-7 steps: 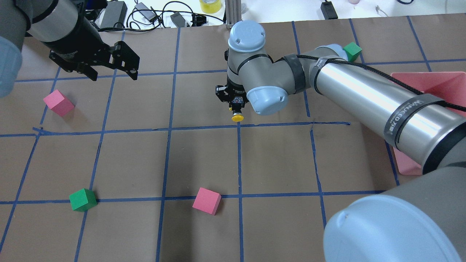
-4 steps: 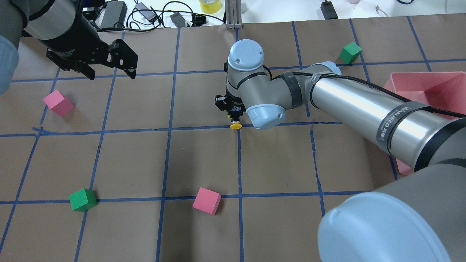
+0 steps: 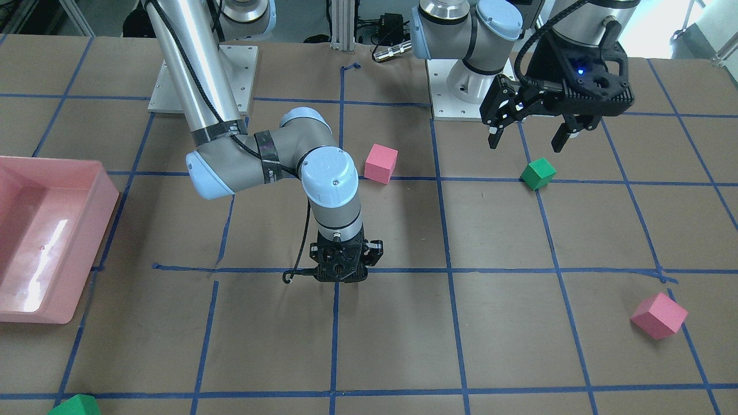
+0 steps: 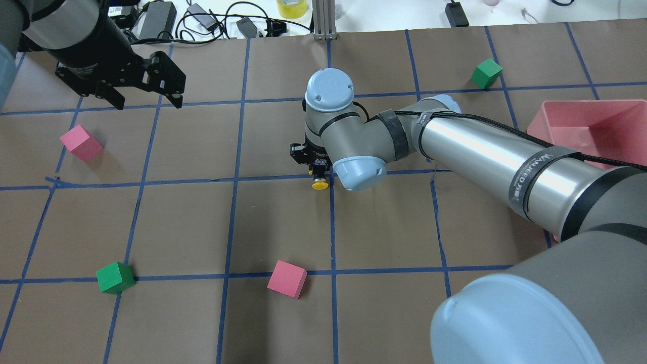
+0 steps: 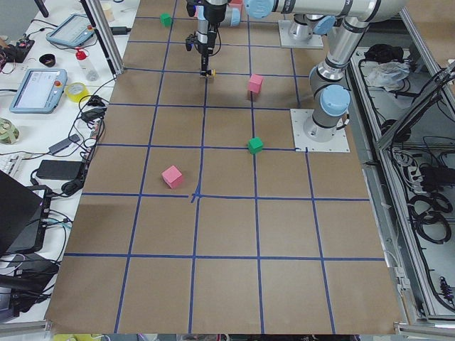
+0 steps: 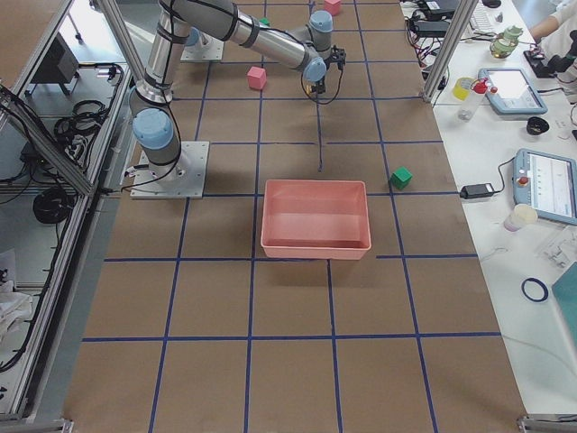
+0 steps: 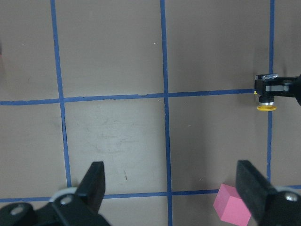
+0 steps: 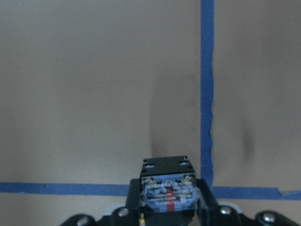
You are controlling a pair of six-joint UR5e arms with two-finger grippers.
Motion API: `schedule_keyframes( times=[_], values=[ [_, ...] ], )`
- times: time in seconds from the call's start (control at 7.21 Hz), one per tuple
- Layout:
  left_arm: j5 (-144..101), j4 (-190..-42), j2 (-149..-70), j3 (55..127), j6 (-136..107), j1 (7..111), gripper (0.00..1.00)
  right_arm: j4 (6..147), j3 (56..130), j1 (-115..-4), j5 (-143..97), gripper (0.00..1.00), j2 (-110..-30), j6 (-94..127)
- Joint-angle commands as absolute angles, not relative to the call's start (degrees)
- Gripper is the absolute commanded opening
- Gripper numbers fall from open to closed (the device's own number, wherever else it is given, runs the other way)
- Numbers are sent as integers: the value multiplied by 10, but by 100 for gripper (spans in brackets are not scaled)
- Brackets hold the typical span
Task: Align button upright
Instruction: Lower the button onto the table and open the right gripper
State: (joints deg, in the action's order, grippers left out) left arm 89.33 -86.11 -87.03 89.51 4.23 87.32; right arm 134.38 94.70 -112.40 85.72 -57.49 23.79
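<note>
The button shows in the overhead view as a yellow cap [image 4: 319,185] with a black collar, just under my right gripper [image 4: 318,173]. That gripper points straight down by a crossing of blue tape lines and is shut on the button. The right wrist view shows the button's block base [image 8: 168,192] between the fingers, and the cap points sideways, towards me. I cannot tell if the cap touches the paper. In the front view the right gripper [image 3: 339,278] hides the button. My left gripper [image 4: 148,101] hovers open and empty at the far left.
Pink cubes [image 4: 81,143] [image 4: 287,278] and green cubes [image 4: 115,277] [image 4: 486,73] lie scattered on the brown paper. A pink tray [image 4: 614,108] stands at the right, partly behind my right arm. Cables and chargers lie beyond the far edge.
My right gripper has moved towards the robot and lower with the button, to the tape crossing. My left gripper has drifted slightly left and farther away, still open.
</note>
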Motion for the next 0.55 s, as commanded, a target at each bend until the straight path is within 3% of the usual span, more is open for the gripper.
schedule_keyframes(
  times=[0.0, 0.14, 0.42],
  values=[
    [893, -864, -869, 893, 43, 873, 100, 1343, 948, -1125, 864, 17, -574, 243],
    [893, -863, -869, 894, 43, 873, 100, 1341, 948, -1125, 864, 28, -573, 244],
    [893, -863, -869, 895, 43, 873, 100, 1342, 949, -1125, 865, 39, -573, 244]
  ],
)
